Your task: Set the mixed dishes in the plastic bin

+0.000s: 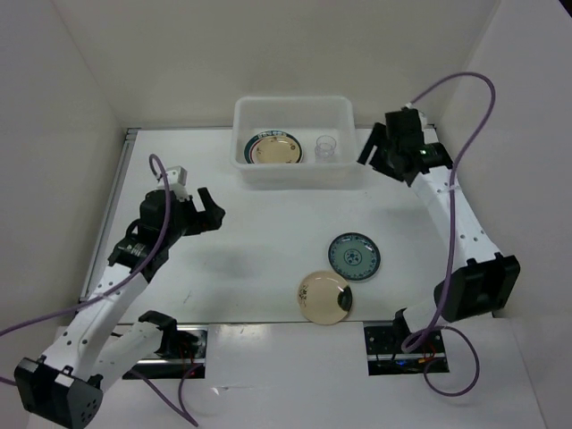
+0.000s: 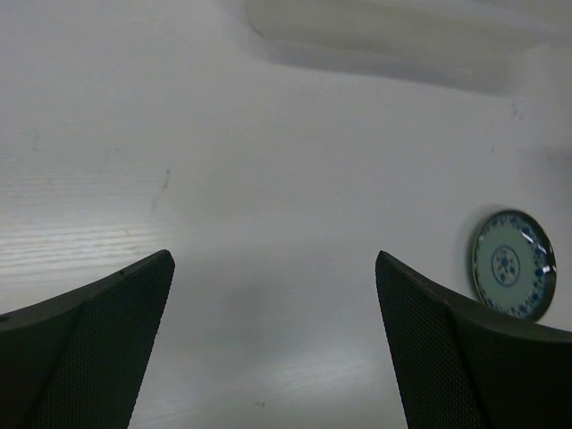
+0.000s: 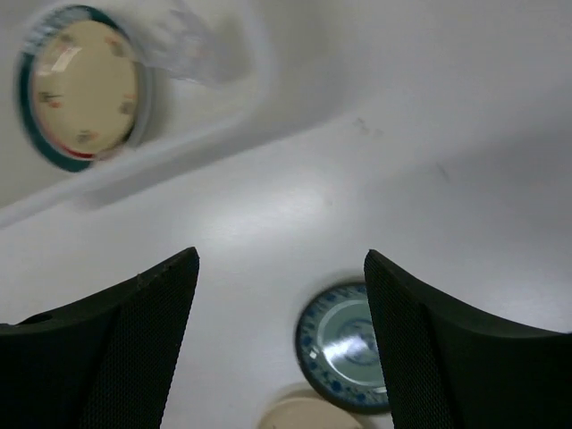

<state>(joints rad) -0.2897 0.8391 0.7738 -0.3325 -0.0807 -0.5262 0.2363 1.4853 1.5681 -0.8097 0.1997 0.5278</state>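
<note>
The translucent white plastic bin (image 1: 293,110) stands at the back centre and holds a green-and-red-rimmed plate (image 1: 272,148) and a clear glass cup (image 1: 326,147). The teal patterned plate (image 1: 354,256) and a cream plate (image 1: 324,297) lie on the table in front. My left gripper (image 1: 214,213) is open and empty above the table's left middle. My right gripper (image 1: 374,150) is open and empty just right of the bin. The right wrist view shows the rimmed plate (image 3: 82,88), the cup (image 3: 183,45), the teal plate (image 3: 344,344) and the cream plate's edge (image 3: 308,416). The left wrist view shows the teal plate (image 2: 512,264).
The bin's near wall (image 2: 402,45) shows at the top of the left wrist view. White enclosure walls (image 1: 63,134) stand on the left, back and right. Purple cables (image 1: 465,98) loop off both arms.
</note>
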